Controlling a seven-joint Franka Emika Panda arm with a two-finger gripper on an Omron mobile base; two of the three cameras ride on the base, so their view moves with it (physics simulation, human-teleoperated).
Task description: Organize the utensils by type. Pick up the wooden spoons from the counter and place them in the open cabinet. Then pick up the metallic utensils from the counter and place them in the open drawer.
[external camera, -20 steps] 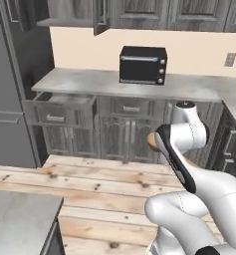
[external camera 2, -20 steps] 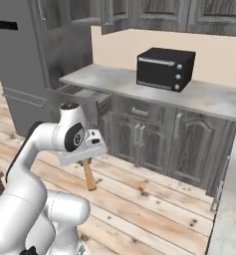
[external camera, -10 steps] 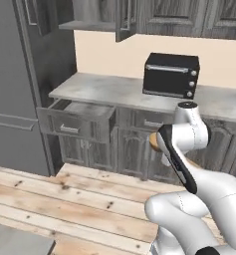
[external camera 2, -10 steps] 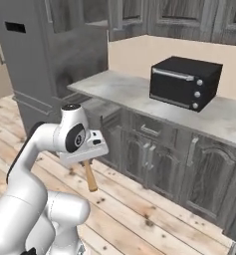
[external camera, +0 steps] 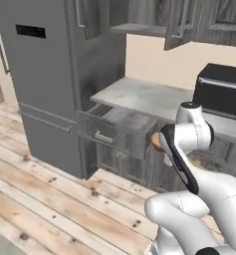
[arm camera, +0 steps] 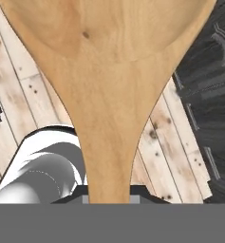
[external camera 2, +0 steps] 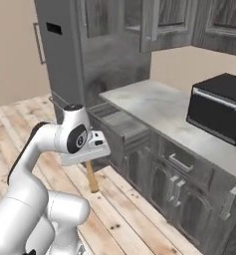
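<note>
My gripper (external camera 2: 90,162) is shut on a light orange-brown wooden spoon (external camera 2: 92,177), held low in front of the robot over the plank floor. In the hand view the wooden spoon (arm camera: 109,95) rises from between the fingertips, its oval bowl spreading across the top. In the left base view its bowl (external camera: 155,141) peeks out beside the arm. The open drawer (external camera: 120,128) (external camera 2: 120,123) juts out under the marbled counter (external camera: 147,97) (external camera 2: 157,105). Above it the wall cabinet (external camera: 139,22) (external camera 2: 139,22) has a door (external camera: 180,25) standing open. The metallic utensils are out of view.
A tall dark grey fridge (external camera: 50,74) (external camera 2: 64,45) stands left of the drawer. A black toaster oven (external camera: 223,90) (external camera 2: 220,107) sits on the counter to the right. Low cupboards with silver handles (external camera 2: 179,189) run under the counter. Wooden floor (external camera: 45,199) lies in front.
The whole picture has shifted: the base has moved, so the fridge and drawer now look nearer and the oven sits further right. The spoon stays in my gripper.
</note>
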